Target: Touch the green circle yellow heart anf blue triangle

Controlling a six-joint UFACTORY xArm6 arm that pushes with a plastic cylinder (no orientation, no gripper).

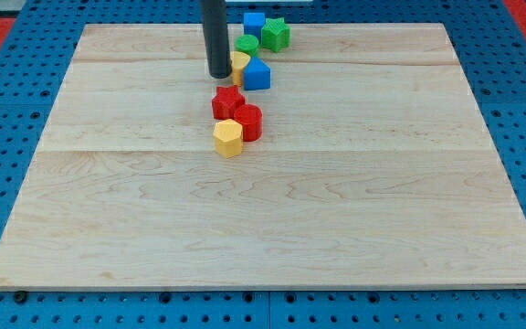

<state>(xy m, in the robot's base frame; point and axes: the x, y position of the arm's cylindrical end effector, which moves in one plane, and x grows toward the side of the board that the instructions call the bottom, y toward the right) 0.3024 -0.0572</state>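
The green circle (247, 44) lies near the view's top centre. The yellow heart (240, 65) sits just below it, with the blue triangle (257, 75) touching the heart's right side. My tip (218, 73) stands right beside the yellow heart's left edge, touching or nearly touching it. The rod partly hides the heart's left side. The tip is apart from the green circle and the blue triangle.
A blue cube (254, 23) and a green star (276, 34) sit at the top. A red star (227, 101), a red cylinder (248, 122) and a yellow hexagon (228, 138) cluster below the tip. The wooden board (108, 201) lies on blue pegboard.
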